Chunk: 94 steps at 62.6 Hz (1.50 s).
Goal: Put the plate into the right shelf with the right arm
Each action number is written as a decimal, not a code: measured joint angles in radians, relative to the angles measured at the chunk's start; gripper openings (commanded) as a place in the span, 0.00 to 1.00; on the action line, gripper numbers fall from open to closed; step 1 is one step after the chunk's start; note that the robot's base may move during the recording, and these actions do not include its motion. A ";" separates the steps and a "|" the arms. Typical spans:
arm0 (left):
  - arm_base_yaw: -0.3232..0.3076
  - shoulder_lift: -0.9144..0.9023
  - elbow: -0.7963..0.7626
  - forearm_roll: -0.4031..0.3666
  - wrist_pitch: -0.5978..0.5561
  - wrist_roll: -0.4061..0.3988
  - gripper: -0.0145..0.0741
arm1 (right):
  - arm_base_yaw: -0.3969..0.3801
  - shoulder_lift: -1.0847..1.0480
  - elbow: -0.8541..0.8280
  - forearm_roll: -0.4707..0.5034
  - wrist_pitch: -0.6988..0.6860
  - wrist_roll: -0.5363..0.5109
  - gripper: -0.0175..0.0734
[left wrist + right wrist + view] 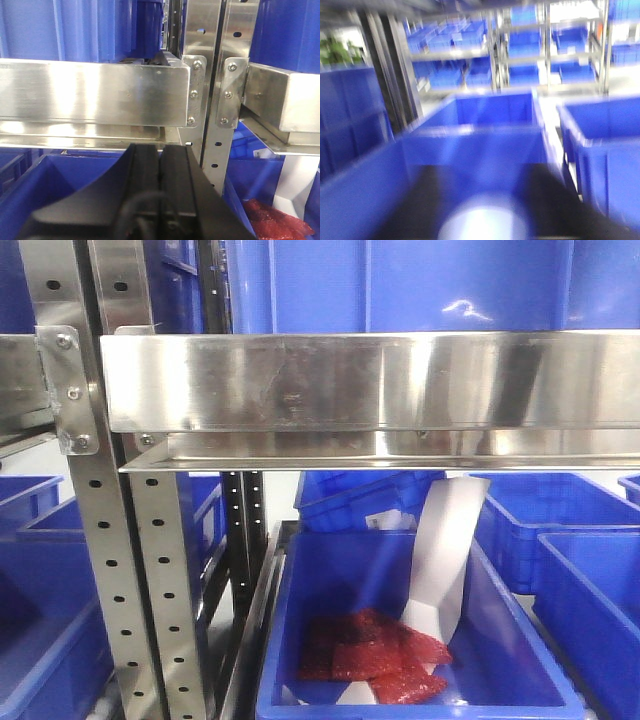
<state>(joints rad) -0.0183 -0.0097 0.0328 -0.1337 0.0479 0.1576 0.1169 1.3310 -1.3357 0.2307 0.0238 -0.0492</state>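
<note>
The left gripper (161, 172) sits at six o'clock, black fingers pressed together — above it the left shelf (95, 95) steel lip; a red bag (275, 222) lies at four o'clock in a blue crate (50, 192).

front: close, facing right shelf (370, 380) | left wrist: shares its uprights | right wrist: blurred, over crates (475, 150)

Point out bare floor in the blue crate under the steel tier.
Free: crate floor left of the red packets and behind them toward the back wall. Crowded: front right, with packets and white paper. The steel tier overhangs the back.
</note>
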 measured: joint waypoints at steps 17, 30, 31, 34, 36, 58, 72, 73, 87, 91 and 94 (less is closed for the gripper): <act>0.000 0.000 0.000 0.000 0.000 0.000 0.02 | 0.000 -0.103 0.038 -0.015 0.034 -0.011 0.25; 0.000 0.000 0.000 0.000 0.000 0.000 0.02 | 0.000 -0.302 0.280 -0.038 0.008 -0.020 0.25; 0.000 0.000 0.000 0.000 0.000 0.000 0.02 | 0.000 -0.325 0.301 -0.036 -0.001 -0.020 0.25; 0.000 0.000 0.000 0.000 0.000 0.000 0.02 | 0.000 -0.382 0.376 -0.038 -0.024 -0.020 0.25; 0.000 0.000 0.000 0.000 0.000 0.000 0.02 | 0.000 -0.425 0.431 -0.038 -0.033 -0.020 0.25; 0.000 0.000 0.000 0.000 0.000 0.000 0.02 | 0.000 -0.980 0.910 -0.040 -0.051 -0.022 0.25; 0.000 0.000 0.000 0.000 0.000 0.000 0.02 | 0.000 -1.254 1.068 -0.040 -0.043 -0.022 0.25; 0.000 0.000 0.000 0.000 0.000 0.000 0.02 | 0.000 -1.271 1.072 -0.040 -0.043 -0.022 0.25; 0.000 0.000 0.000 0.000 0.000 0.000 0.02 | 0.000 -1.343 1.103 -0.040 -0.043 -0.023 0.25; 0.000 0.000 0.000 0.000 0.000 0.000 0.02 | 0.000 -1.343 1.102 -0.040 -0.043 -0.023 0.25; 0.000 0.000 0.000 0.000 0.000 0.000 0.02 | 0.000 -1.343 1.102 -0.040 -0.043 -0.023 0.25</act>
<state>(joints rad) -0.0183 -0.0097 0.0328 -0.1337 0.0479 0.1576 0.1169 -0.0116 -0.2332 0.1907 -0.0195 -0.0720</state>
